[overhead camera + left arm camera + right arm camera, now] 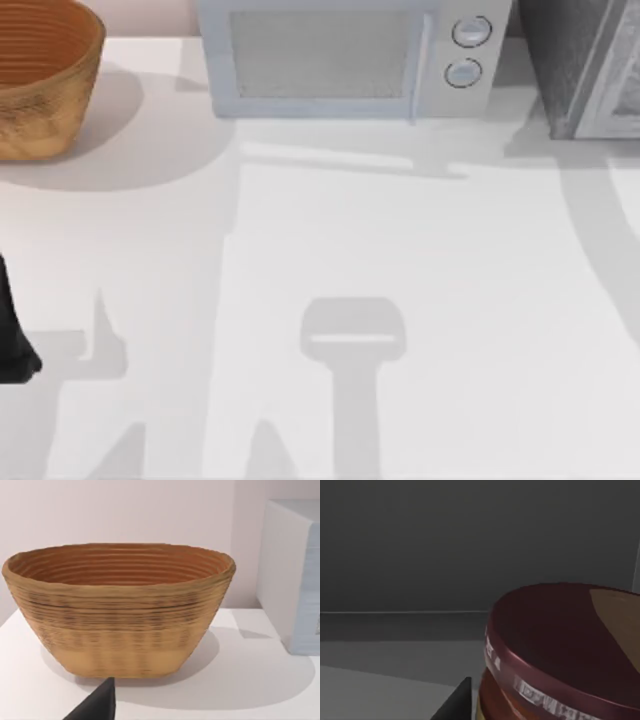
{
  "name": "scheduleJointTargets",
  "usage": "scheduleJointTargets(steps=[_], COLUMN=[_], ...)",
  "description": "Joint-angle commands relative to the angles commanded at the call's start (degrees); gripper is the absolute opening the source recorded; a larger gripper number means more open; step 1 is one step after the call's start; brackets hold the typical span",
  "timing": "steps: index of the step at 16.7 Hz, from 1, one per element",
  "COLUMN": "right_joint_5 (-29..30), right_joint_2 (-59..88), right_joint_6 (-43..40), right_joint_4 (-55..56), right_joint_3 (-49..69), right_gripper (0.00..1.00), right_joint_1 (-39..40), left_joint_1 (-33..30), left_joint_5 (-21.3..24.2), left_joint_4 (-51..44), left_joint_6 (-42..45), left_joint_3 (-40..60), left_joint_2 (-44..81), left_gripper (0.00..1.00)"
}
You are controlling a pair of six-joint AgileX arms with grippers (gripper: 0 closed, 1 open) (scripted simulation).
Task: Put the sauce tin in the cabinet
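The table (330, 250) is stretching white across the top view. My cabinet (585, 65) is sitting at its far right corner, grey and speckled, with the pale microwave (350, 55) standing just left of it and a woven basket (45, 80) resting at the far left corner. My left arm (12, 335) is waiting at the table's left edge; its wrist view is facing the basket (120, 610), and I cannot tell how its fingers stand. In my right wrist view the sauce tin (565, 650) is sitting close before the camera, maroon top up, inside a dark grey space, one dark fingertip (457, 702) just beside it; whether I am pinching it I cannot tell.
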Motion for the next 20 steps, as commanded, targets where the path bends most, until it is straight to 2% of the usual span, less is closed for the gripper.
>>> scheduleJointTargets(steps=[5,13,20], right_joint_5=[1.0,0.9,-0.3], right_joint_2=[8.8,10.0,18.9], right_joint_6=[0.0,0.2,0.2], right_joint_4=[-3.6,-3.9,-2.7], right_joint_3=[10.8,11.9,19.5], right_gripper=[0.00,0.00,0.00], right_joint_1=[1.4,1.3,0.0], left_joint_1=[0.0,0.0,0.0], left_joint_5=[0.0,0.0,0.0], left_joint_4=[0.0,0.0,0.0], left_joint_6=[0.0,0.0,0.0], left_joint_3=[0.0,0.0,0.0], left_joint_2=[0.0,0.0,0.0], left_gripper=[1.00,1.00,1.00])
